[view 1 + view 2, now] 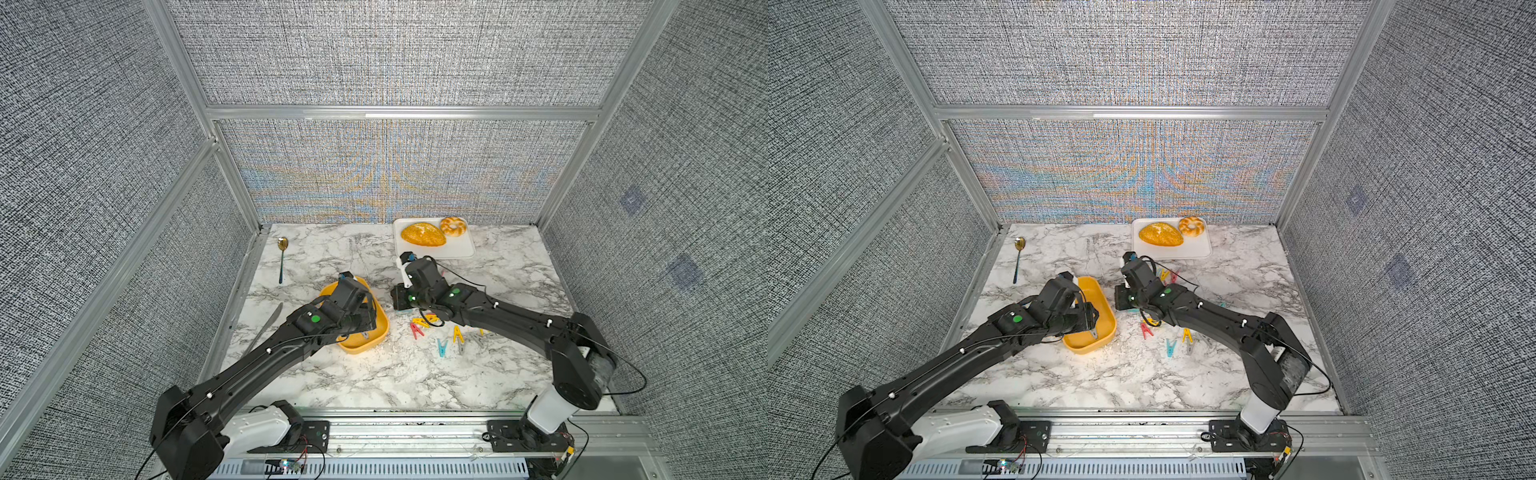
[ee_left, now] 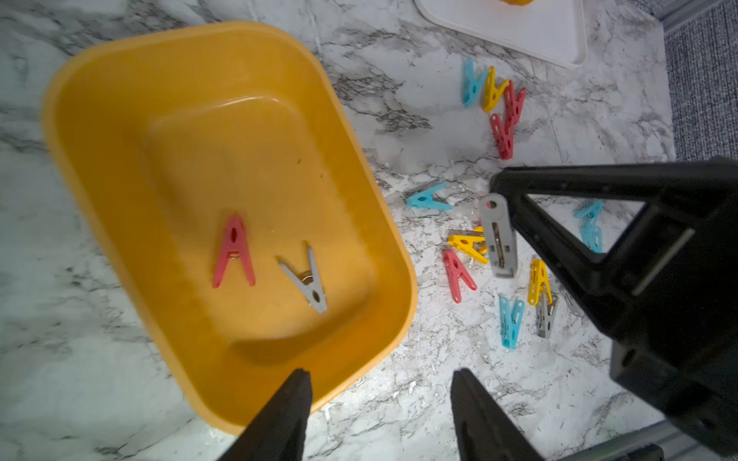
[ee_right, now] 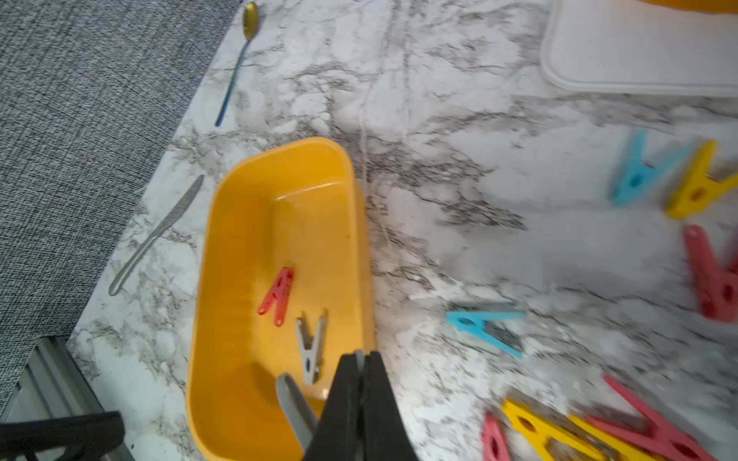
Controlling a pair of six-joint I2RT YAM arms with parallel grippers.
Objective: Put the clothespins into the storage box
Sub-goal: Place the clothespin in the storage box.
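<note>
Bare bench [image 1: 374,374] in front, left arm [image 1: 257,361] over box [image 1: 365,345], pegs [image 1: 441,347] scattered under right arm [image 1: 519,324], tray [image 1: 461,249] at back.

One storage box [image 2: 120,119], and two clothespins [image 2: 233,251] lying in it: one red, one grey. There's a third, a grey clothespin [image 2: 497,235], up in the air at the box's three o'clock. Loose on the table [image 1: 374,386], also out toward three o'clock, I'm counting at least three red, three yellow, four teal and two grey, with some partly hidden. One spoon [image 1: 282,257] at eleven, one knife [image 1: 266,324] at nine, one tray [image 1: 461,249] at one, two breads [image 1: 423,235] on it.
</note>
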